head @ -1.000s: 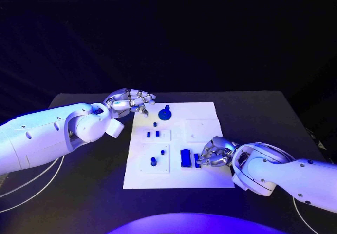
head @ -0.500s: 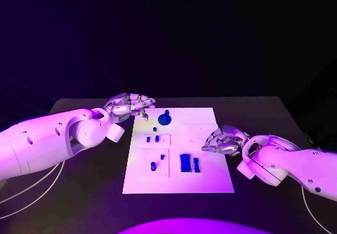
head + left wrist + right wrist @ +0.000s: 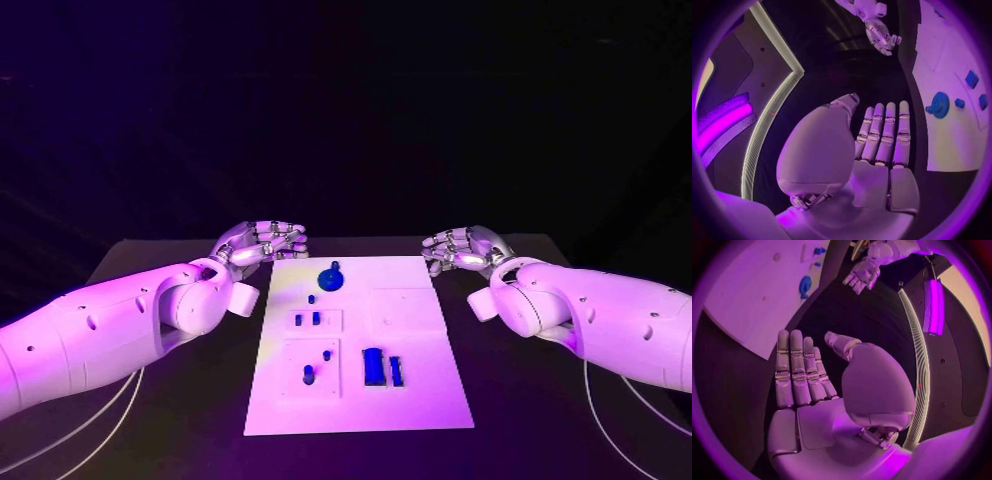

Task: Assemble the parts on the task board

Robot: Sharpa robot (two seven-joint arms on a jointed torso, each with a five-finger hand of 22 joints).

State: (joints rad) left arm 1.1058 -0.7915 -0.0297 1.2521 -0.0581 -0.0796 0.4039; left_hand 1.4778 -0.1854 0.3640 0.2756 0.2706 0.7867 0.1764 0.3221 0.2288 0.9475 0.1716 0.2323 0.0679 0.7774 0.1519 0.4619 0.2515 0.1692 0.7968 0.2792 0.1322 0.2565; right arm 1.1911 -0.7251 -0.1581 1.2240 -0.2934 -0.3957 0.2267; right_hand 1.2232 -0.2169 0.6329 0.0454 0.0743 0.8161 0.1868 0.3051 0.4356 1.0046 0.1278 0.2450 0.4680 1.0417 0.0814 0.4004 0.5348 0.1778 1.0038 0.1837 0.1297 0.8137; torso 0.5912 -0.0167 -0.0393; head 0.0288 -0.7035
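Black counter (image 3: 173, 260) carries the white board (image 3: 418, 390) at its middle, with darkness behind. On the board a round blue part (image 3: 333, 279) stands near the far edge, a small blue part (image 3: 312, 298) lies just nearer, a pair of small parts (image 3: 309, 319) sits on an oblong plate, more small pieces (image 3: 309, 374) lie on a larger plate nearer the robot, and two upright blue blocks (image 3: 384, 367) stand side by side to the right of these.

Neither hand is seen to hold anything. The left hand (image 3: 263, 243) is held over the counter just beyond the board's far left corner; in the left wrist view its fingers (image 3: 882, 132) are stretched out straight and laid side by side, with the thumb apart and nothing between. The right hand (image 3: 464, 249) is held beyond the far right corner; in the right wrist view its fingers (image 3: 798, 370) are likewise extended and close together, empty.

As a judgement, the main risk lies in the next reach: the parts are small and crowded, so a broad hand lowered over them could knock the upright blocks over or push a neighbouring piece out of place. The board is not seen to be fixed, so a sideways push could shift it. With both hands near the far edge, a simultaneous reach toward the round part could bring them into contact.
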